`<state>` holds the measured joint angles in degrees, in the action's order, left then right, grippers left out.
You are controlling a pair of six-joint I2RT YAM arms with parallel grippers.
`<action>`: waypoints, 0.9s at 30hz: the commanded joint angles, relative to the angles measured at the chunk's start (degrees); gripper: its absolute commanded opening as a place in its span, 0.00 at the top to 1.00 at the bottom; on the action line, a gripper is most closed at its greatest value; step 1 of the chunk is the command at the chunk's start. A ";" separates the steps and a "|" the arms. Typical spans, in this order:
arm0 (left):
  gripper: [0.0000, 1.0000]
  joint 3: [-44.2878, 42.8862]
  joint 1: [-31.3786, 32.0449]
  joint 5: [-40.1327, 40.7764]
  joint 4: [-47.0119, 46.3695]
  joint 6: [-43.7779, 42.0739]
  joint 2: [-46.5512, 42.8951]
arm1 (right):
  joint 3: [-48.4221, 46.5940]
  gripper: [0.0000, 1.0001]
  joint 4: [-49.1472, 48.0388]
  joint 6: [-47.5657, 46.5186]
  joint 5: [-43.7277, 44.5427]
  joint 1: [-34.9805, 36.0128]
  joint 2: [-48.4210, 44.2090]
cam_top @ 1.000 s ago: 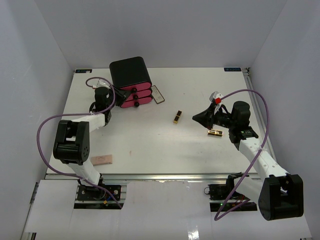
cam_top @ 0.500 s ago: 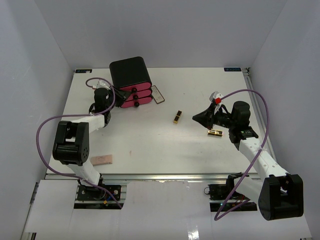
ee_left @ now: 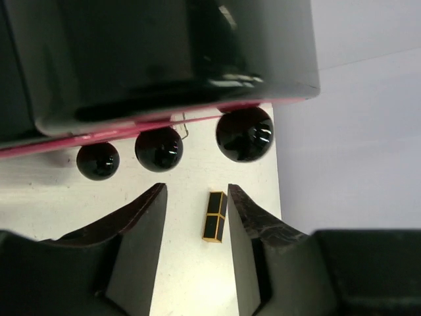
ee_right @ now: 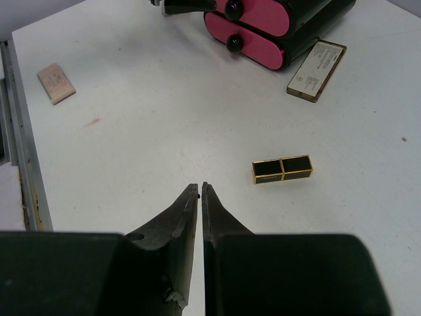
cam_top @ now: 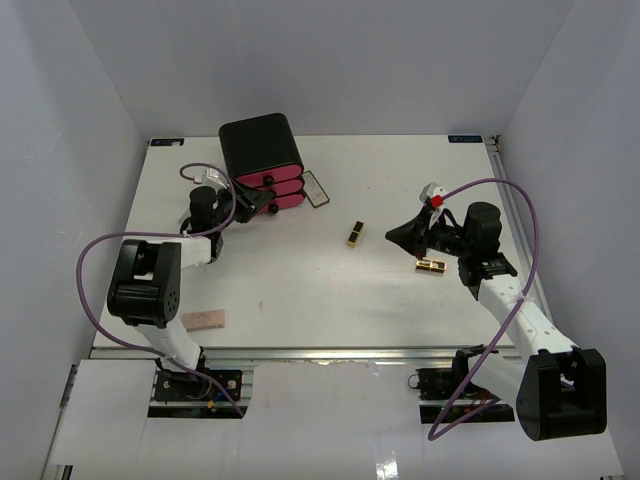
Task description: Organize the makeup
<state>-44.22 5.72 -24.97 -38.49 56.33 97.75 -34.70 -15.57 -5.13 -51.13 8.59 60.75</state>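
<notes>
Roughly nothing is stowed yet, as far as these views show. Four pieces of makeup lie loose on the surface (cam_top: 300, 285):

- Lipstick (cam_top: 355, 233), gold and black, on its side near mid-surface, well apart from the box (cam_top: 262, 150).
- Second lipstick (cam_top: 431, 265), on its side just beside the right arm's wrist.
- Compact (cam_top: 316, 188), flat, just beside the right side of the box.
- Pad (cam_top: 204, 319), beige-pink, near the front left edge, far from everything else.

No foundation bottles or grey palette are in view. I cannot tell what the drawers hold, but all three are shut.

Left hand (ee_left: 196, 191): released and carrying nothing, with its fingers spread. It sits right in front of the pink drawer fronts, the three black knobs (ee_left: 158, 149) just ahead of the tips and none of them gripped.

Right hand (ee_right: 200, 191): fingers pressed almost together on nothing. It hovers above bare surface, short of the mid-surface lipstick.

Judgement: early stage. The step in hand looks like getting a drawer open with the left. All four loose pieces remain to be collected.
</notes>
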 commanded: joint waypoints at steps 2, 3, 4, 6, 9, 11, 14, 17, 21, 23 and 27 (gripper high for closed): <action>0.46 -3.62 -0.18 -3.07 -1.78 -0.69 3.22 | -0.11 0.87 -1.68 -0.76 -0.83 -0.50 -0.02; 0.46 -3.90 -0.18 -3.07 -1.61 -0.69 3.62 | -0.11 0.87 -1.73 -0.76 -0.89 -0.50 -0.02; 0.46 -4.09 -0.18 -2.91 -1.51 -0.69 3.98 | -0.11 0.87 -1.74 -0.76 -0.82 -0.50 -0.02; 0.46 -4.71 -0.18 -2.74 -1.40 -0.78 4.79 | -0.11 0.87 -1.68 -0.76 -0.81 -0.59 0.16; 0.46 -6.48 -0.18 -1.96 -0.20 -0.98 6.11 | -0.11 0.87 -1.64 -0.86 -0.81 -0.60 0.17; 0.46 -7.60 -0.18 -1.37 0.65 -1.21 6.93 | -0.11 0.87 -1.60 -0.98 -0.77 -0.72 0.28; 0.46 -9.01 -0.18 -0.78 1.92 -1.66 8.31 | -0.11 0.87 -1.54 -1.03 -0.72 -0.86 0.33; 0.48 -10.45 -0.18 -0.08 3.01 -1.66 9.65 | -0.19 0.87 -1.48 -1.11 -0.72 -0.89 0.45; 0.54 -10.38 -0.18 0.43 2.99 -1.12 10.18 | -0.19 0.87 -1.48 -1.10 -0.72 -1.10 0.51; 0.57 -9.70 -0.18 0.61 2.65 -0.88 9.94 | -0.19 0.87 -1.48 -1.11 -0.72 -1.12 0.59; 0.65 -7.73 -0.18 1.15 1.81 -0.96 8.09 | -0.19 0.87 -1.48 -1.09 -0.81 -1.12 0.57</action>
<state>-53.02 5.72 -25.70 -35.89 55.71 108.31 -34.70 -15.57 -5.37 -51.16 7.84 61.23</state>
